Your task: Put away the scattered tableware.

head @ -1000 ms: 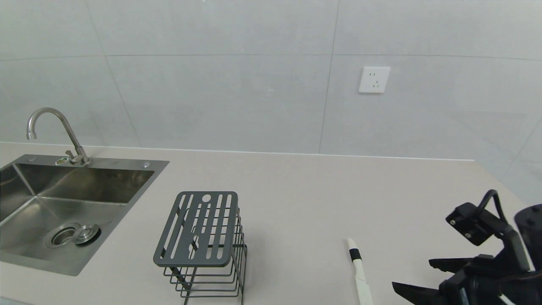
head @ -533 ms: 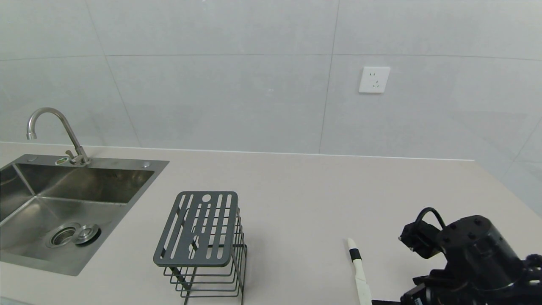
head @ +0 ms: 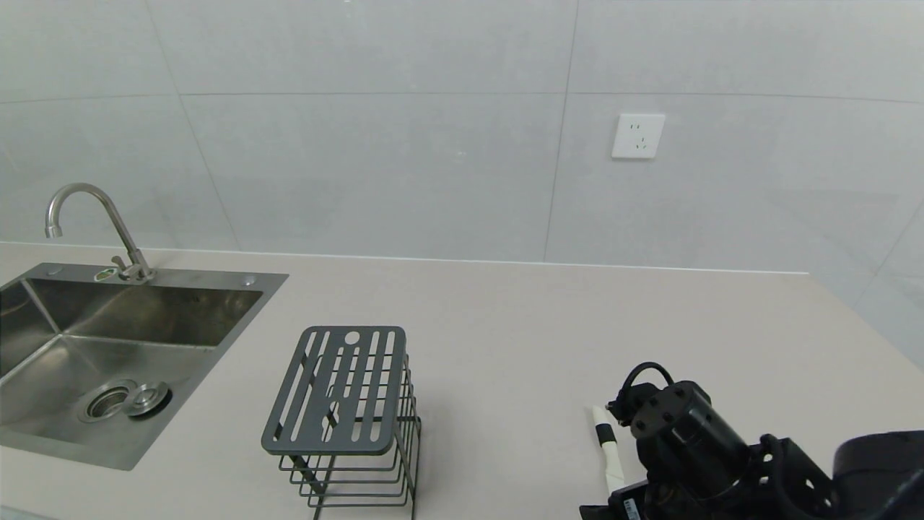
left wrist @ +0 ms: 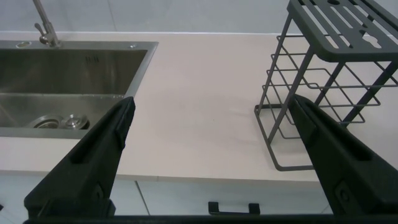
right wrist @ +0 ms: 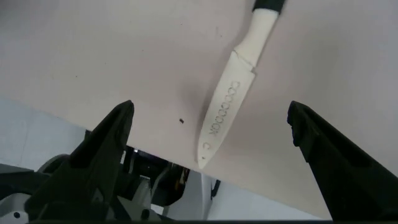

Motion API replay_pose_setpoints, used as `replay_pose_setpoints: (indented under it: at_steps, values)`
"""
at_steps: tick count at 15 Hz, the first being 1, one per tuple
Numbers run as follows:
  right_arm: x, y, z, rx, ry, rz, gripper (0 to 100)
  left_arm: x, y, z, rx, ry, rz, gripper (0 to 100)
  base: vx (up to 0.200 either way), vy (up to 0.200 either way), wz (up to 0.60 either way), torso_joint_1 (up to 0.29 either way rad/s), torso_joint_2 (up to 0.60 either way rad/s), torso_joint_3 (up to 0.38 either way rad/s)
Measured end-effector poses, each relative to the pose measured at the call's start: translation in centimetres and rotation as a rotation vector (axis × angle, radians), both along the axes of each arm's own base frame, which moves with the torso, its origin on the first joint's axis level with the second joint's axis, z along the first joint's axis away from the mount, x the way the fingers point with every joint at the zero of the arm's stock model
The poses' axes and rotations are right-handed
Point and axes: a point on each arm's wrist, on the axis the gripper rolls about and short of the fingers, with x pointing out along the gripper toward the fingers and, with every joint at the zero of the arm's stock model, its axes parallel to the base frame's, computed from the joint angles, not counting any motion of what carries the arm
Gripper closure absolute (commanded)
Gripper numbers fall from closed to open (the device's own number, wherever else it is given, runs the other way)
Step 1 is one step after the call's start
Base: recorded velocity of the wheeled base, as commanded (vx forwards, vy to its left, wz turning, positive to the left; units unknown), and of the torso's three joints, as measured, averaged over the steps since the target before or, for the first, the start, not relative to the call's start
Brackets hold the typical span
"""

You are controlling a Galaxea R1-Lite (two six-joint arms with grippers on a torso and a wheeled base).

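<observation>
White knife (right wrist: 233,106), one; metal rack (head: 325,446), one.

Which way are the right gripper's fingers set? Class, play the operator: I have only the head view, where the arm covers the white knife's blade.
Observer: In the right wrist view the right gripper is open, with the knife lying between its fingers.
Operator: Where does the blade end?
Observer: Its tip lies close to the front edge of the counter, flat on the surface.
Operator: And the left arm?
Observer: The left gripper is open and holds nothing, facing the rack and sink.
</observation>
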Motion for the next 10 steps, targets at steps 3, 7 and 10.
replay_pose_setpoints:
  at_steps: [3,7,10]
  values:
    - [0.4,0.4,-1.2,-0.011,0.024,-0.072,0,0.0,0.0,0.0,0.000,0.000,0.000,0,0.000,0.000,0.00,0.000,0.00,0.000]
    - [1.7,0.8,-2.4,0.019,0.004,-0.113,0,0.0,0.0,0.0,0.000,0.000,0.000,0,0.000,0.000,0.00,0.000,0.00,0.000]
    - [2.4,0.2,-3.5,-0.003,0.015,-0.144,0,0.0,0.0,0.0,0.000,0.000,0.000,0,0.000,0.000,0.00,0.000,0.00,0.000]
